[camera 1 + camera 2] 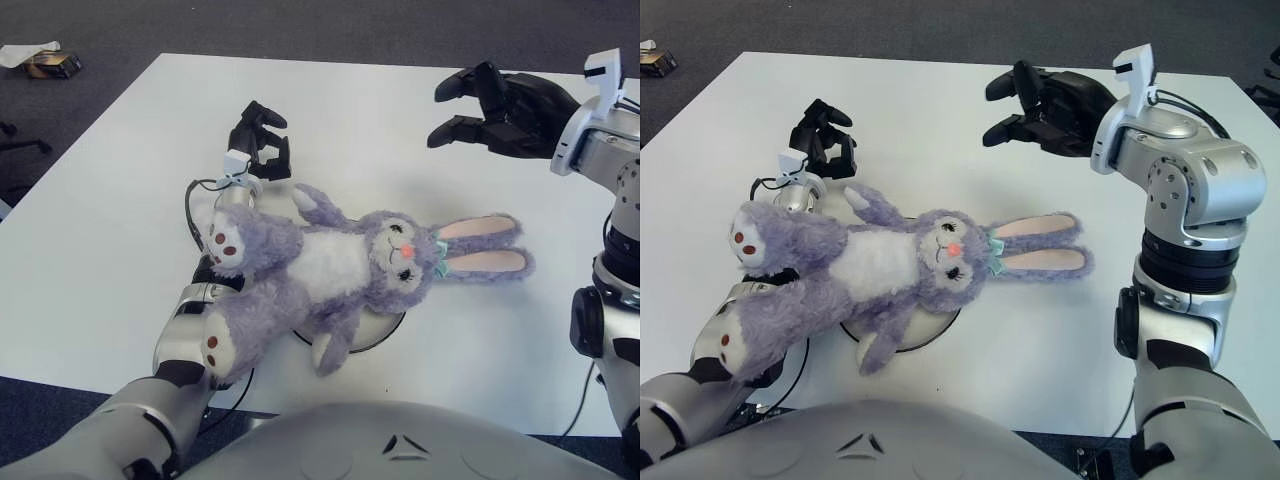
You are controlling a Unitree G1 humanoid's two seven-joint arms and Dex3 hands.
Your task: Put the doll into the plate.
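doll [345,268] lies face up over plate [385,332], legs draped across left forearm, ears on table [120,200] | left hand [262,140] beyond doll, fingers curled, empty | right hand [1040,108] far right above table, fingers spread, empty

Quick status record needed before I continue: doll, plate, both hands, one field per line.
doll: purple plush rabbit lying on its back across the plate, ears toward the robot's right, legs draped over the left forearm
plate: white, mostly hidden under the doll, only its near rim showing
left hand: beyond the doll's raised arm, fingers curled, holding nothing
right hand: beyond the ears, clear of the doll, fingers spread, empty
table: white
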